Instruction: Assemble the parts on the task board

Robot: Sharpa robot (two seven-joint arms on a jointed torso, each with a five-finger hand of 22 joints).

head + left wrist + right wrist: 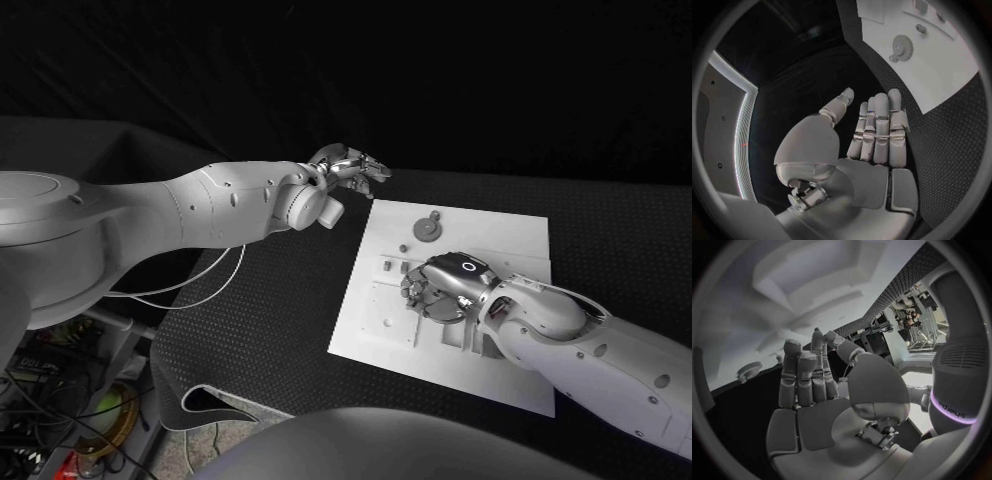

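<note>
The white task board (498,235) lies in the middle of the black table. A grey gear-shaped part (428,226) sits near its far edge, also visible in the left wrist view as the gear (901,47) and in the right wrist view as the gear (749,369). My right hand (438,290) hovers low over the board's middle; its fingers (807,375) are bent and seem to hold something. My left hand (348,167) hangs over the table just beyond the board's far left corner, its fingers (879,127) extended, palm bare.
Small fittings (389,265) stand on the board beside my right hand. The board (942,65) has small pieces (921,28) near its far side. Loose cables (188,285) hang off the table's left edge, below my left arm.
</note>
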